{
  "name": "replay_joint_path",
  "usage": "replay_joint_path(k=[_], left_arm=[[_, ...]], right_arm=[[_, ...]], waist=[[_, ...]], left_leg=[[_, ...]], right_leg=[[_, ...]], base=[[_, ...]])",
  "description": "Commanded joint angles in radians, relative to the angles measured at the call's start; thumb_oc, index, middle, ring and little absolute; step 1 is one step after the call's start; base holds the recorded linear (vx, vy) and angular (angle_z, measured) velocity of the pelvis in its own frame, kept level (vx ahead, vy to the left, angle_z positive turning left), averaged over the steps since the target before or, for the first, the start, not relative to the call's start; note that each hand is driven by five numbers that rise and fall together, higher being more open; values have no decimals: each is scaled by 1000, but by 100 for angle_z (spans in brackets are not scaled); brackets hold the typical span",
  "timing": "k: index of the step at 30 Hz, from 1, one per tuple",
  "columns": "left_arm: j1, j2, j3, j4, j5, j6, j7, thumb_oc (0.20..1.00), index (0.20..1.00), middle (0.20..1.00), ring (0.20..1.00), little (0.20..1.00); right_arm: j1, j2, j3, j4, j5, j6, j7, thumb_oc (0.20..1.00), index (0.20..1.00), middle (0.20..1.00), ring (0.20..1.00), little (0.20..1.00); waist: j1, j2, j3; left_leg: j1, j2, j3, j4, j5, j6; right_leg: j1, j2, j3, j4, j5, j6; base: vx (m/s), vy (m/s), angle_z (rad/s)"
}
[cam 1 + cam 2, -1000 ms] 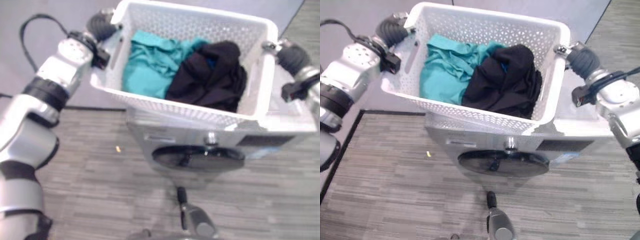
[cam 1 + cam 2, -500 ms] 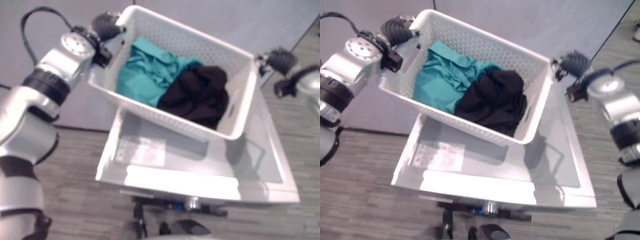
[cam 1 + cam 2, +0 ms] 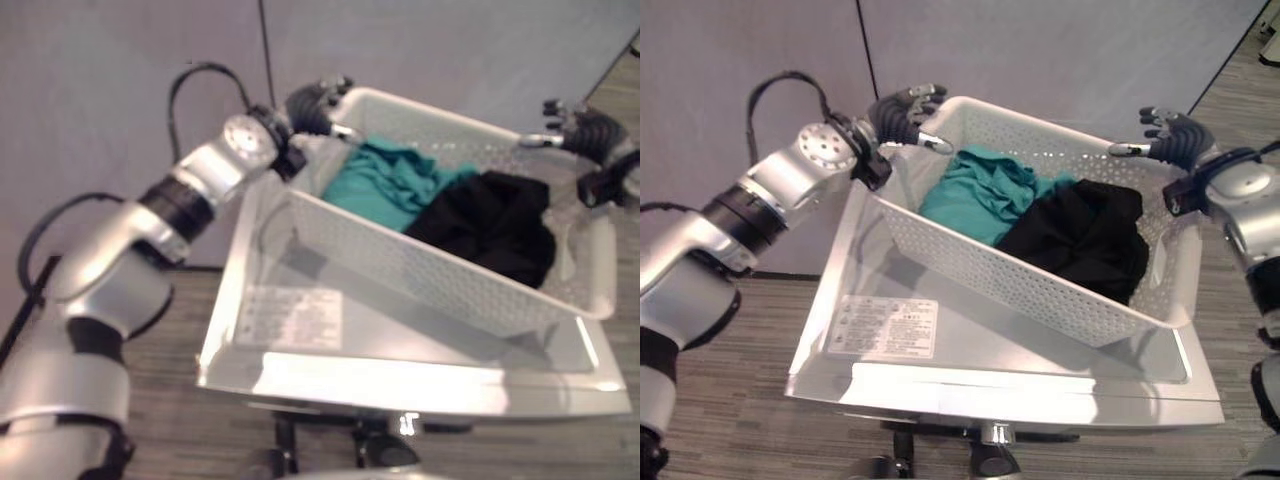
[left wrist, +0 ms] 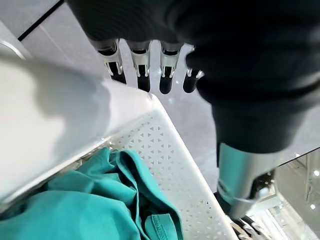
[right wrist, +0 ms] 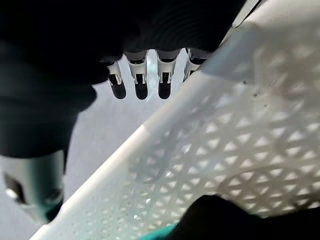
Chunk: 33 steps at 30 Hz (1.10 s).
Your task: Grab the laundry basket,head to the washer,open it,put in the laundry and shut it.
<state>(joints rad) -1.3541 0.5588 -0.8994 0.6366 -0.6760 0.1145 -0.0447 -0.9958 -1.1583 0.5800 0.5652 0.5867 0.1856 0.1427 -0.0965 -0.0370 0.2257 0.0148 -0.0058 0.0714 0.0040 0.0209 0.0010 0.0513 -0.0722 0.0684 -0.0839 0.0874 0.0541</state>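
The white perforated laundry basket [image 3: 1040, 290] rests on the flat top of the silver washer [image 3: 970, 345]. Inside it a teal garment [image 3: 985, 195] lies beside a black garment [image 3: 1080, 235]. My left hand [image 3: 902, 110] hovers at the basket's far left corner, fingers spread and off the rim. At the far right corner my right hand [image 3: 1175, 135] is also open, just above the rim. The left wrist view shows straight fingers [image 4: 142, 70] over the rim [image 4: 75, 110]. The right wrist view shows straight fingers [image 5: 140, 75] beyond the basket wall [image 5: 225, 150].
A grey wall panel [image 3: 1040, 50] stands right behind the washer. A white label [image 3: 885, 325] is stuck on the washer's top near its front left. Grey wood-look floor [image 3: 730, 400] lies to the washer's left and right.
The basket has come down from the air onto the washer's top. Both hands have let go of its rim and spread their fingers. The camera has shifted too.
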Motion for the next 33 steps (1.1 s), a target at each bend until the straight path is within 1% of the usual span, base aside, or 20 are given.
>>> replay_joint_path(k=[1, 3, 4, 9, 13, 15, 16, 17, 18, 19, 22, 23, 25, 27, 28, 29, 30, 31, 32, 33], left_arm=[[-1, -109, 3, 29, 27, -57, 5, 1000, 1000, 1000, 1000, 1000], [34, -175, 27, 13, 40, -53, 19, 1000, 1000, 1000, 1000, 1000], [39, -187, 29, 0, 51, -55, 22, 1000, 1000, 1000, 1000, 1000], [59, -211, 59, -51, 82, -65, 39, 1000, 1000, 1000, 1000, 1000], [36, -211, 109, -88, 113, -103, 88, 1000, 1000, 1000, 1000, 1000], [29, -202, 138, -91, 105, -116, 106, 1000, 1000, 1000, 1000, 1000], [37, -201, 168, -82, 57, -125, 124, 1000, 1000, 1000, 1000, 1000], [37, -201, 168, -83, 57, -125, 125, 1000, 1000, 1000, 1000, 1000], [40, -193, 194, -77, -18, -138, 140, 1000, 1000, 1000, 1000, 1000], [40, -184, 205, -84, -48, -147, 144, 1000, 1000, 1000, 1000, 1000], [25, -123, 226, -118, -130, -169, 155, 1000, 1000, 1000, 1000, 1000], [9, -99, 237, -142, -151, -187, 171, 1000, 1000, 1000, 1000, 1000], [7, -78, 243, -165, -158, -194, 173, 1000, 1000, 1000, 1000, 1000], [16, -32, 305, -295, -151, -254, 228, 1000, 1000, 1000, 1000, 1000], [43, -29, 337, -353, -128, -270, 247, 1000, 1000, 1000, 1000, 1000], [46, -29, 336, -357, -127, -268, 249, 1000, 1000, 1000, 1000, 1000], [94, -26, 391, -440, -96, -290, 268, 1000, 1000, 1000, 1000, 1000], [196, -24, 473, -571, -58, -307, 289, 1000, 1000, 1000, 1000, 1000], [244, -19, 514, -626, -49, -319, 293, 1000, 1000, 1000, 1000, 1000], [251, -19, 514, -632, -47, -316, 294, 1000, 1000, 1000, 1000, 1000]], right_arm=[[-77, 1, 53, 53, -25, -27, 4, 1000, 1000, 1000, 1000, 1000], [-86, 36, 51, 80, -27, -30, -7, 1000, 1000, 1000, 1000, 1000], [-94, 46, 48, 85, -24, -34, -14, 1000, 1000, 1000, 1000, 1000], [-88, 57, 27, 94, -17, -43, -32, 1000, 1000, 1000, 1000, 1000], [-70, 47, -10, 76, 5, -57, -52, 1000, 1000, 1000, 1000, 1000], [-55, 41, -30, 66, 11, -64, -60, 1000, 1000, 1000, 1000, 1000], [-50, 39, -43, 58, 11, -68, -68, 1000, 1000, 1000, 1000, 1000], [-48, 39, -43, 57, 11, -67, -68, 1000, 1000, 1000, 1000, 1000], [-44, 38, -52, 55, 16, -68, -72, 1000, 1000, 1000, 1000, 1000], [-43, 40, -51, 54, 19, -68, -69, 1000, 1000, 1000, 1000, 1000], [-38, 30, -55, 53, 35, -73, -69, 1000, 1000, 1000, 1000, 1000], [-31, 28, -66, 57, 37, -80, -79, 1000, 1000, 1000, 1000, 1000], [-20, 29, -80, 50, 40, -87, -85, 1000, 1000, 1000, 1000, 1000], [43, 61, -182, -8, 54, -141, -142, 1000, 1000, 1000, 1000, 1000], [75, 79, -224, -28, 56, -161, -159, 1000, 1000, 1000, 1000, 1000], [82, 79, -229, -32, 55, -160, -160, 1000, 1000, 1000, 1000, 1000], [119, 110, -283, -63, 53, -188, -185, 1000, 1000, 1000, 1000, 1000], [204, 157, -372, -156, 11, -217, -219, 1000, 1000, 1000, 1000, 1000], [239, 177, -409, -208, -17, -235, -231, 1000, 1000, 1000, 1000, 1000], [248, 178, -414, -215, -19, -233, -232, 1000, 1000, 1000, 1000, 1000]], waist=[[35, 30, -67], [38, 29, -62], [40, 29, -61], [48, 29, -54], [60, 30, -57], [68, 29, -60], [74, 30, -63], [73, 30, -63], [82, 30, -69], [87, 29, -73], [99, 32, -83], [103, 33, -88], [105, 34, -89], [112, 35, -103], [113, 33, -105], [114, 32, -106], [115, 31, -108], [117, 27, -115], [119, 28, -119], [119, 27, -121]], left_leg=[[15, 53, -8, 114, -92, -6], [14, 50, -14, 113, -94, -3], [12, 50, -16, 111, -95, -3], [7, 44, -29, 113, -97, 0], [5, 41, -39, 111, -99, -1], [4, 39, -43, 110, -98, -2], [5, 38, -47, 107, -96, -3], [6, 38, -48, 107, -96, -3], [8, 36, -52, 103, -94, -6], [8, 36, -54, 102, -93, -7], [11, 36, -62, 100, -90, -11], [14, 36, -66, 97, -88, -12], [16, 36, -68, 96, -88, -14], [10, 35, -75, 90, -78, -17], [12, 35, -79, 88, -78, -17], [12, 35, -80, 88, -78, -17], [15, 34, -83, 85, -80, -17], [17, 34, -87, 77, -77, -15], [24, 36, -89, 71, -82, -14], [25, 36, -89, 70, -82, -14]], right_leg=[[-29, 9, -35, 147, -95, 34], [-31, 7, -38, 142, -92, 32], [-33, 6, -38, 141, -91, 32], [-33, 2, -44, 136, -88, 30], [-25, -3, -53, 121, -83, 30], [-17, -7, -59, 107, -79, 30], [-13, -8, -64, 100, -78, 30], [-12, -8, -65, 100, -77, 30], [-3, -10, -72, 88, -74, 29], [0, -11, -76, 84, -74, 29], [12, -14, -86, 78, -74, 29], [17, -15, -91, 76, -75, 28], [21, -15, -96, 74, -76, 28], [21, -19, -108, 69, -72, 27], [25, -19, -110, 67, -73, 26], [25, -19, -111, 66, -73, 26], [29, -18, -112, 64, -74, 25], [32, -17, -113, 59, -73, 23], [38, -14, -114, 54, -77, 23], [40, -14, -114, 53, -77, 23]], base=[[-36, 4, -10], [-39, -9, -1], [-30, -12, 0], [-30, -13, 2], [-9, -13, 2], [-2, -36, 7], [7, -26, 9], [11, -43, 15], [12, -45, 15], [16, -56, 12], [12, -36, 5], [12, -33, 6], [-6, -30, 9], [-17, -41, 17], [9, -19, 13], [16, -25, 8], [14, -47, 8], [41, -55, 5], [30, -39, 4], [62, -26, -3]])
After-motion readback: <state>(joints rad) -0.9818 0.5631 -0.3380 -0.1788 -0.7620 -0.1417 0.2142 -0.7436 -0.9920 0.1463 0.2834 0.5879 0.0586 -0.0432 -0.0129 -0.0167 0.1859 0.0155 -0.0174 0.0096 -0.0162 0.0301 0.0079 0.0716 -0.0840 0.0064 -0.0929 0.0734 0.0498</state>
